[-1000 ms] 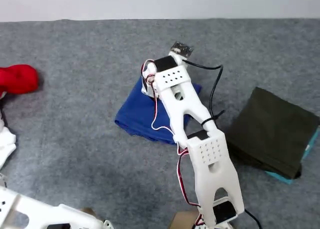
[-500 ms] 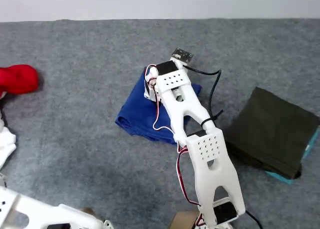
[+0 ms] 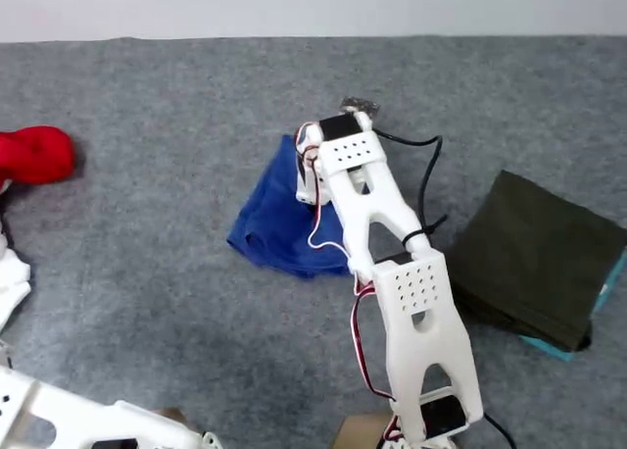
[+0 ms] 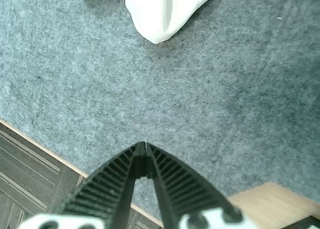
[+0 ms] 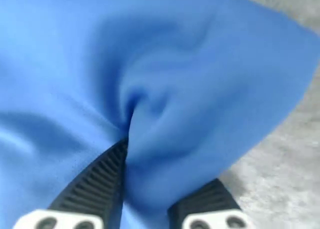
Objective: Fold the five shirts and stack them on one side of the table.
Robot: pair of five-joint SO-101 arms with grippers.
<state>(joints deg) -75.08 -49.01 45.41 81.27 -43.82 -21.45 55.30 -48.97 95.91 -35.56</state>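
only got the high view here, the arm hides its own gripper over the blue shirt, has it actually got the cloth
Observer: Yes. The right gripper is shut on a bunched fold of the blue shirt.
Operator: and the left gripper
Observer: The left gripper is shut and empty, above bare grey mat near the table edge.
Operator: anything close to it
Observer: A white cloth lies on the mat beyond its tips, not touching it.

Grey felt mat [image 3: 176,273] spread flat, pale wall [image 3: 294,8] along its far side, light wooden edge [image 4: 265,201], dark plank floor [image 4: 25,161]
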